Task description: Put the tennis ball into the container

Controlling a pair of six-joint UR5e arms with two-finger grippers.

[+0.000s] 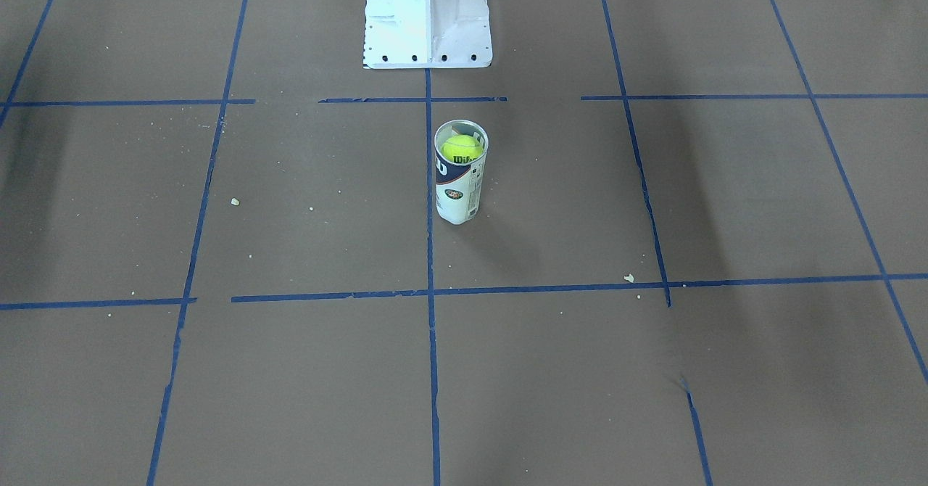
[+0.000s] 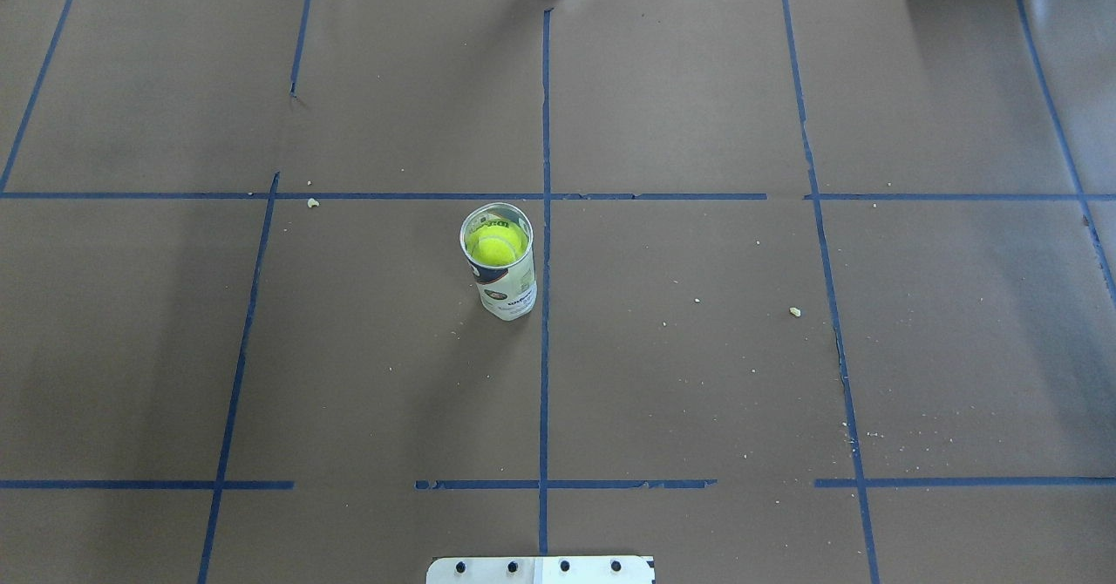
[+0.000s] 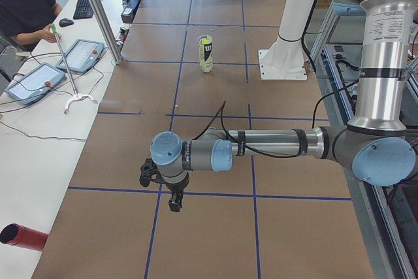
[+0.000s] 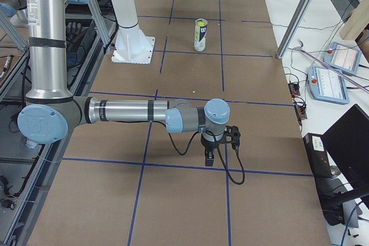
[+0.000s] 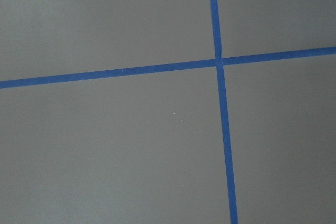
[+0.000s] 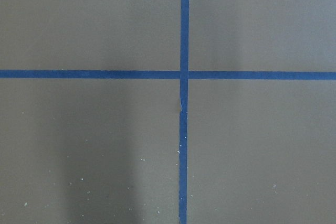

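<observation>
Well, from across the table, the bright yellow-green fuzzy tennis ball already sits inside the clear plastic cylindrical container with a navy-and-white label. The container stands upright at 6 o'clock from the white metal robot base. The ball rides high, close to the open mouth, and the label hides whatever lies beneath it.

From overhead it looks the same: ball in the mouth, container just at 9 o'clock of the centre line of blue tape, no arm near it.

From the left end, the left gripper hangs well above the brown paper, with the container well apart at about 12 o'clock. Its claw stands wide open, and nothing shows in it.

From the right end, the right gripper hangs likewise, with the container far off at 12 o'clock. Its claw is just as wide open.

Both wrist views show only paper and crossed tape, no fingers.

To my eye the job looks done. The danger is a tall, narrow, lidless container: an arm sweeping across the middle could clip it, tip it, and send the high-sitting ball rolling out.
</observation>
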